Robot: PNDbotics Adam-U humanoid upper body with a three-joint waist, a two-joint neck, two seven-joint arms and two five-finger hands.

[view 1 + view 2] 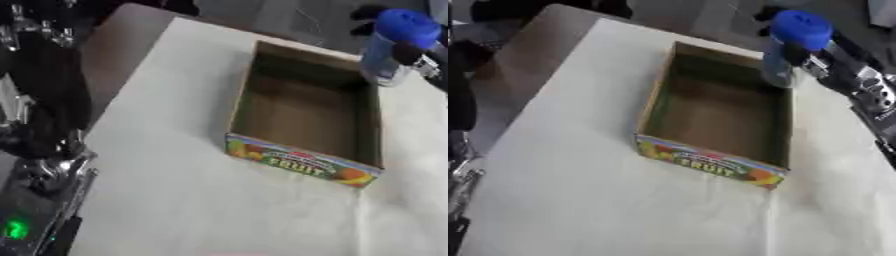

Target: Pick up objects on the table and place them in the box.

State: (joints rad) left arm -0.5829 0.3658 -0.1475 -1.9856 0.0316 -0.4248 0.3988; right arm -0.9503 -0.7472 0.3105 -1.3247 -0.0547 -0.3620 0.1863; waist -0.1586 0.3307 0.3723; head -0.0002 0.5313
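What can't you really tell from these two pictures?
- Right hand: its fingers are behind the blue-capped bottle, so the grip is unclear.
- Left hand: dark and blurry at the left edge, so its grip is unclear.
- Box: small print above FRUIT is blurred; the near wall hides the floor just behind it.

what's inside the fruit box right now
Nothing lies inside the box: only its bare cardboard floor shows. The near wall hides a strip of floor just behind it. The blue-capped bottle is at the far right corner, held in the right hand, not yet in.
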